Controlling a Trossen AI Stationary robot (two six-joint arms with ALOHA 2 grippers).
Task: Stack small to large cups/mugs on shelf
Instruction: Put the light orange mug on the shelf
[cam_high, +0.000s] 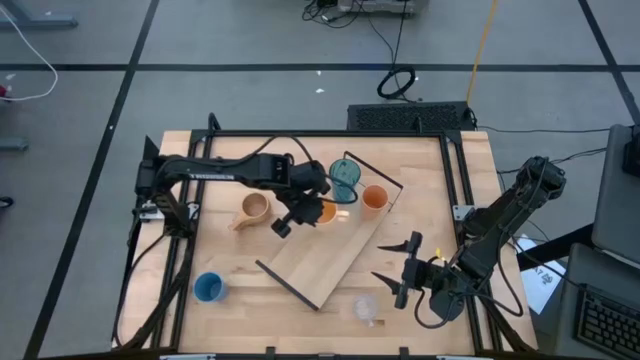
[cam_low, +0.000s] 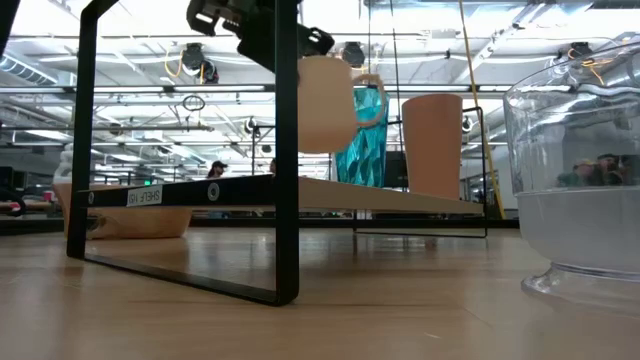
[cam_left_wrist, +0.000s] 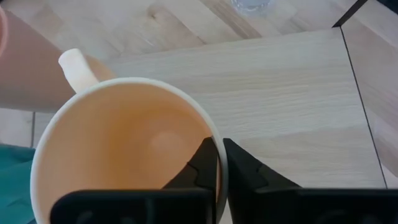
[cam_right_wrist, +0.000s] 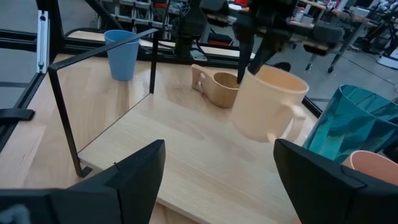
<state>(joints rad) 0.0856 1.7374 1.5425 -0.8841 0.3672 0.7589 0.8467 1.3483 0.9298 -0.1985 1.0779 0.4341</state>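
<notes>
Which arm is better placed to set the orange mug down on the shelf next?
The left arm. Its gripper already grips the rim of the orange handled mug, held just above the shelf beside the teal tumbler. The right gripper waits with open jaws off the shelf's edge.

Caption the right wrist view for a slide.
Left gripper holds an orange mug by its rim above the shelf, beside the teal tumbler.

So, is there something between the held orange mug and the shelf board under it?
Nothing visible. The left gripper holds the orange mug by its rim above bare board of the shelf. The teal tumbler stands beside it, not beneath.
</notes>
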